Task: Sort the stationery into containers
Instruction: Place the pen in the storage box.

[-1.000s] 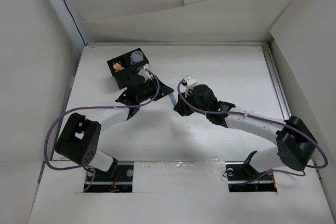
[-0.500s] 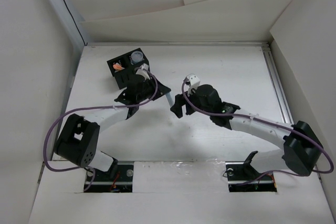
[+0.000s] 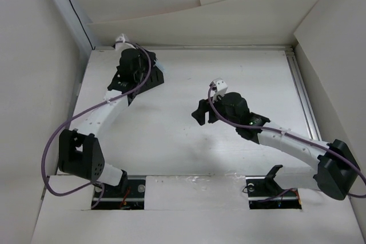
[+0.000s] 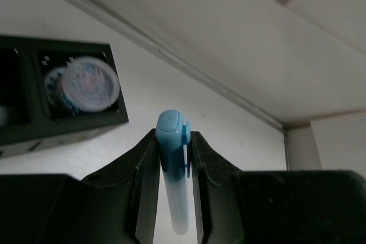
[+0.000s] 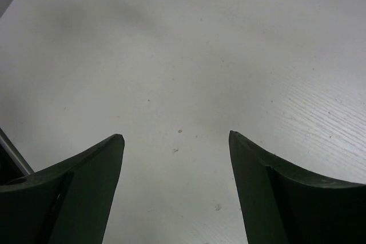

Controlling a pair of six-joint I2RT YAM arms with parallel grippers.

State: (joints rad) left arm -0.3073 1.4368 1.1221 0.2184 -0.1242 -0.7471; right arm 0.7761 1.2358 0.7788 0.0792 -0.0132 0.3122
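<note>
Your left arm stretches toward the far left corner. Its gripper (image 4: 173,141) is clenched on a smooth light blue marker (image 4: 171,192), cap outward, near the black plastic organizer (image 4: 63,132). A round, blue-patterned cylinder (image 4: 83,84) sits in one compartment. Your right gripper (image 5: 176,135) hangs released over the matte white worktop (image 5: 229,38).
</note>
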